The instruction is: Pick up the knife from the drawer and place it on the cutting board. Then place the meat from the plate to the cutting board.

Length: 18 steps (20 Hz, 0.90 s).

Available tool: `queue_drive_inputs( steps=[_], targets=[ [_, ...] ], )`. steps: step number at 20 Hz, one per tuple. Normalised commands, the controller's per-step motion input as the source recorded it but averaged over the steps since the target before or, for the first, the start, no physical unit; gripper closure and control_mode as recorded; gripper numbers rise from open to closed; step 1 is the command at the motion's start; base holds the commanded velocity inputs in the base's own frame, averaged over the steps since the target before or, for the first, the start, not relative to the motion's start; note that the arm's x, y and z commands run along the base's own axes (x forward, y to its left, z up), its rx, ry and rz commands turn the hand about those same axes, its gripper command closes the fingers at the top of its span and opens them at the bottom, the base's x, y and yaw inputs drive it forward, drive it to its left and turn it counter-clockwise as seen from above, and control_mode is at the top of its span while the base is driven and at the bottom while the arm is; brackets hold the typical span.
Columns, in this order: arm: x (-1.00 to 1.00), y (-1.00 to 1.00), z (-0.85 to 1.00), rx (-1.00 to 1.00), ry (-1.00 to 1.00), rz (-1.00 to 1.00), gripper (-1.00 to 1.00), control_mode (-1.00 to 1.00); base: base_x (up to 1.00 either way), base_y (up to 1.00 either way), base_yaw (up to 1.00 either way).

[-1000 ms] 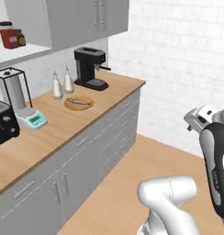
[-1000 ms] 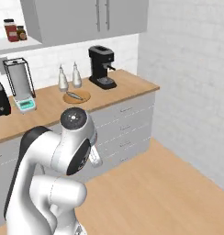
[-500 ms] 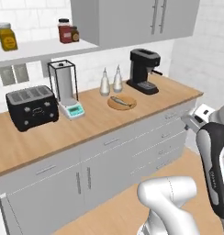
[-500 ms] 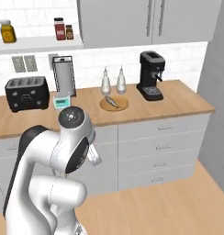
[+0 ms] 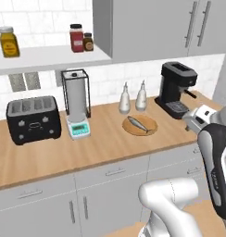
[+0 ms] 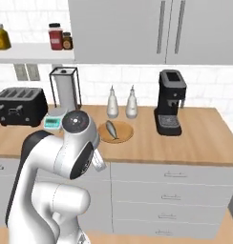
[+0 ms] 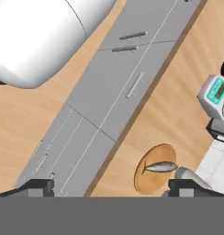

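Kitchen counter with closed drawers [image 6: 175, 174]; nothing appears done yet. The gripper [image 7: 111, 187] hangs above them, fingers wide apart and empty. Knife and cutting board cannot be located.

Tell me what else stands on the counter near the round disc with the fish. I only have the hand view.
Observer: A black coffee machine stands just to the right of the round disc, as the right base view shows it.
Operator: And at the other end?
Observer: A black toaster sits at the far left of the counter.
Operator: Anything above it?
Observer: A wall shelf carries a yellow jar, a red jar and a small dark jar.
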Motion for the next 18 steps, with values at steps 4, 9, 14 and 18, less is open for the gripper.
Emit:
queue_drive_inputs(
  steps=[4, 9, 14, 18],
  targets=[
    [0.00, 0.00, 0.00, 0.00, 0.00, 0.00, -1.00, 1.00, 0.36, -0.74, 0.54],
    [0.00, 0.00, 0.00, 0.00, 0.00, 0.00, -1.00, 1.00, 0.41, -0.43, 0.41],
    [0.00, 0.00, 0.00, 0.00, 0.00, 0.00, -1.00, 1.00, 0.14, -0.10, 0.11],
    [0.45, 0.01, -0.03, -0.01, -0.01, 0.05, -1.00, -1.00, 0.27, -0.02, 0.03]
  ],
)
